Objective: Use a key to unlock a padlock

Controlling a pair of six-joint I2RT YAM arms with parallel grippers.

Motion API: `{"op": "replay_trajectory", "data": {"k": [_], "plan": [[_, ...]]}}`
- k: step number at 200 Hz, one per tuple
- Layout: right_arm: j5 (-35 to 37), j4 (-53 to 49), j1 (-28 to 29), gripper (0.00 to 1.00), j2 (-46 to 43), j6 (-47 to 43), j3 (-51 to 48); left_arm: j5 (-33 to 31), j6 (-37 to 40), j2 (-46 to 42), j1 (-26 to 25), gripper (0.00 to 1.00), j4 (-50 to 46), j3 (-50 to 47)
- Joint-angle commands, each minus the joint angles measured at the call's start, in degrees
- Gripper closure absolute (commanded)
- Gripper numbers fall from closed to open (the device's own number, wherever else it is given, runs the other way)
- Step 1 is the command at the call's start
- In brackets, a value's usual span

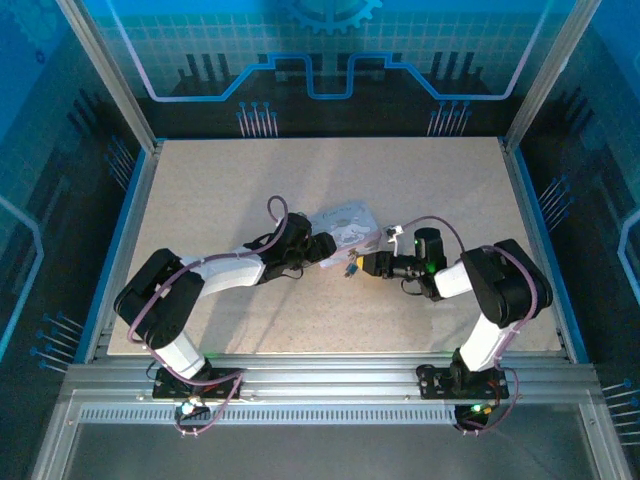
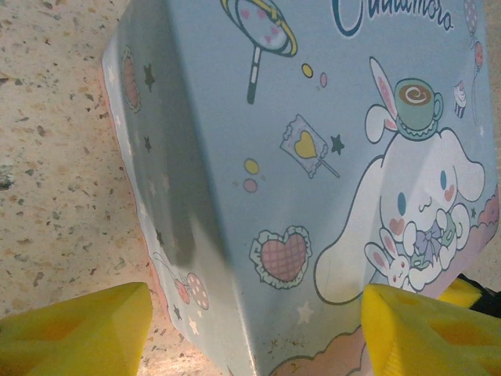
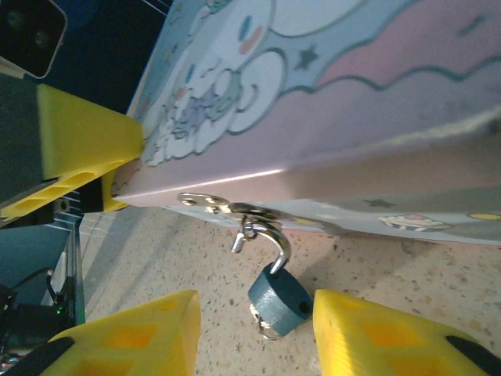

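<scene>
The padlock hangs by its shackle from the tin's clasp, just above the tabletop. It sits between the right fingers, which stand apart and grip nothing. With the left fingers clamping the tin steady, the right should close squarely on the lock body.

Table: pale speckled board. One item is above it, the tin, pale blue with a cartoon print, held up by the left fingers. Board extends well beyond the tin on every side. Padlock hangs off the tin's hasp, low over the board; contact unclear.
</scene>
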Motion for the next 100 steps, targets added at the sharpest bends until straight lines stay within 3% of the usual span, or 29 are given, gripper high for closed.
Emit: {"op": "replay_trajectory", "data": {"k": [1,100], "plan": [[0.96,3.27,0.9,0.58,2.13,2.46,1.13,-0.72,-0.07,-0.32,-0.6,0.28,-3.8,-1.68],[0.78,12.94,1.91,0.59,8.31,6.0,1.29,-1.43,-0.95,-0.41,-1.18,0.28,-3.51,-1.95]]}}
